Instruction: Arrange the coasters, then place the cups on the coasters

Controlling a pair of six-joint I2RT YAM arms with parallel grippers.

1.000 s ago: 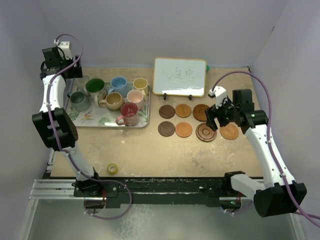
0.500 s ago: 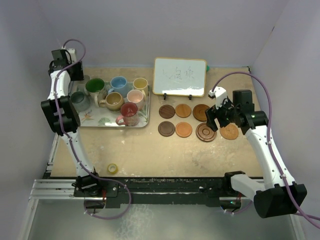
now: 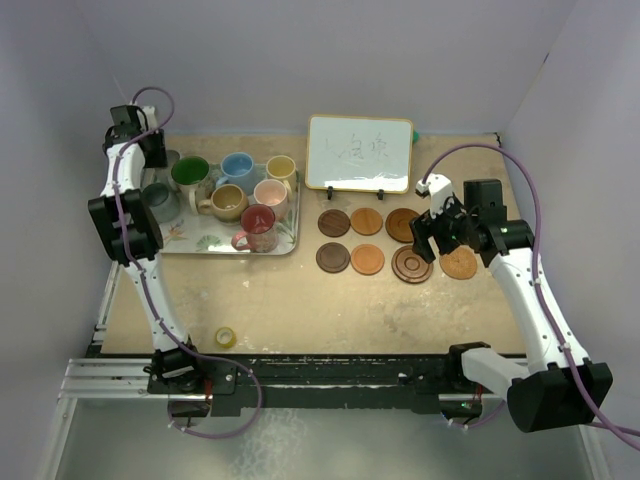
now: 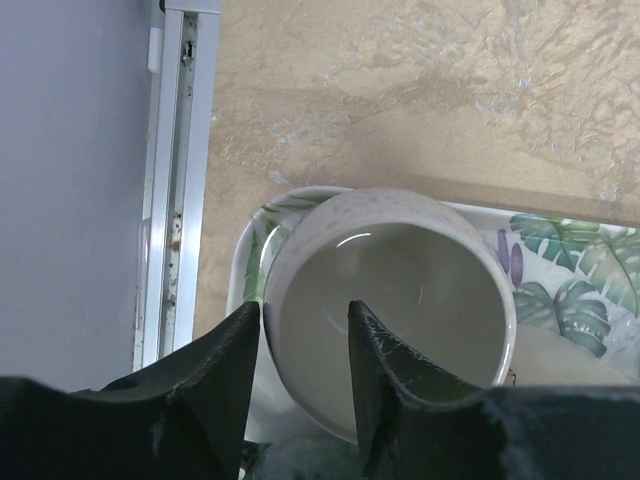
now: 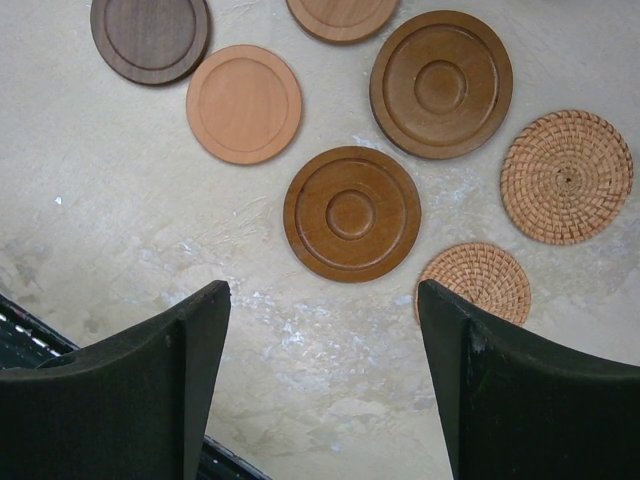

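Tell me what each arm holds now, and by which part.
Nothing is clamped yet. The left gripper straddles the near wall of the pale mug, one of its fingers outside, one inside, a gap showing. The right gripper hangs open over the coasters, empty.

Handled ceramic mugs (image 3: 228, 202) in leaf-patterned rectangular tray (image 3: 190, 240) at bench (image 3: 300, 300) left; round wooden and rattan coasters (image 3: 367, 259) right of tray, before upright whiteboard (image 3: 360, 152).

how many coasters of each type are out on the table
woven rattan coasters: 2
ringed brown wood coasters: 2
plain light wood coasters: 2
dark wood coasters: 2
total: 8
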